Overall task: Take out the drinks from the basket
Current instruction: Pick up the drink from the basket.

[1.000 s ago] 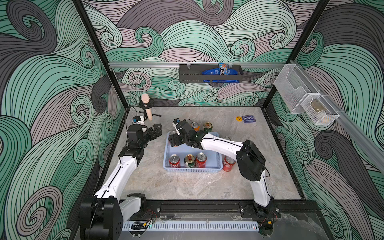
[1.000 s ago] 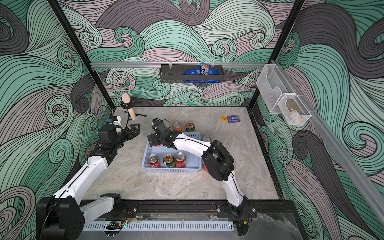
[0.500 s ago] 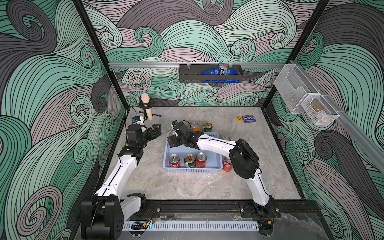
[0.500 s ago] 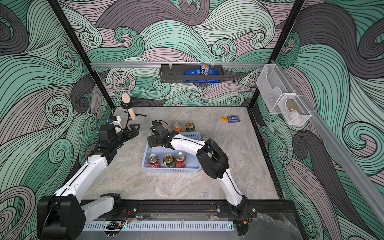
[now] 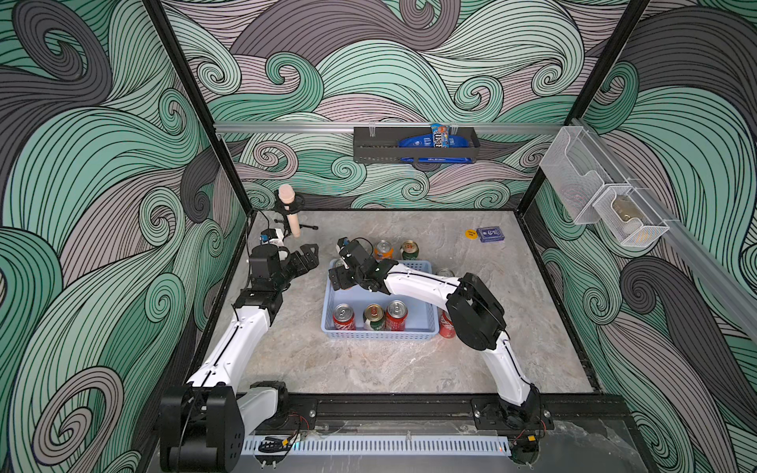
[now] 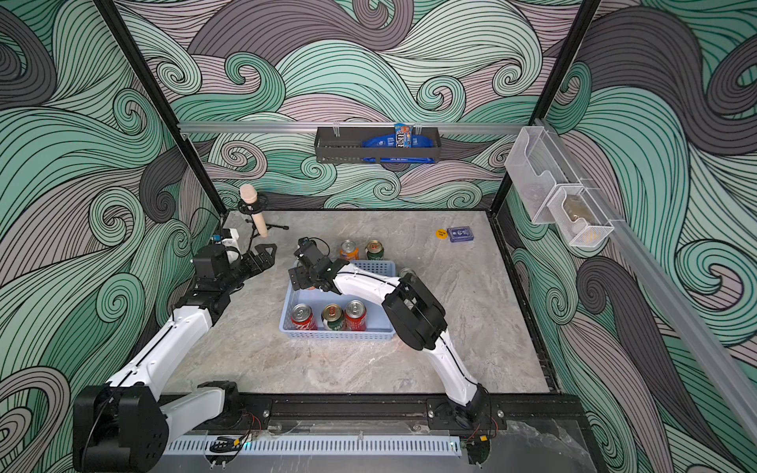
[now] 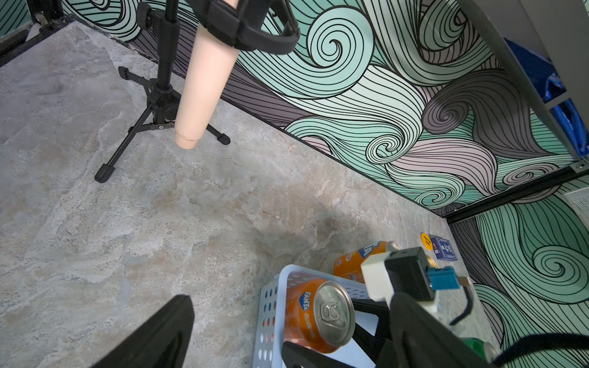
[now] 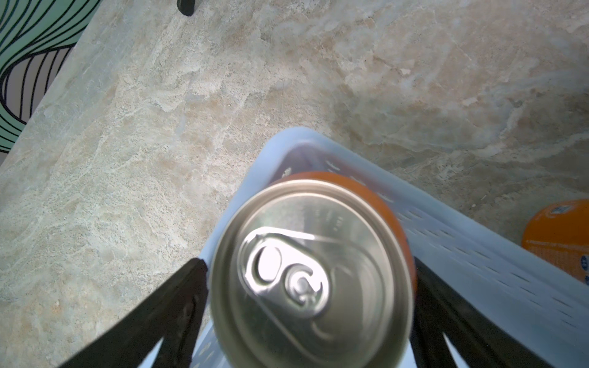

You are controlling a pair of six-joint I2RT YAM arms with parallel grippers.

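Four cans stand in the light-blue basket point(image 5: 377, 336), which sits at the centre of the marbled surface point(image 5: 368, 368) in both top views. Along its lower edge a red can point(image 5: 343, 317), a green-and-cream can point(image 5: 373, 317) and a second red can point(image 5: 396, 315) stand side by side. An orange can point(image 7: 318, 315) stands upright in the basket's upper left corner. The right pincer point(image 8: 307, 267) reaches down over it, one finger at each side of the can; whether they press on it cannot be told. The left pincer point(image 5: 309, 258) hovers left of the basket, fingers apart over bare surface. Just above the basket stand a second orange can point(image 5: 383, 250) and a green can point(image 5: 409, 250). A third red can point(image 5: 446, 327) stands outside its lower right corner, partly behind the right arm.
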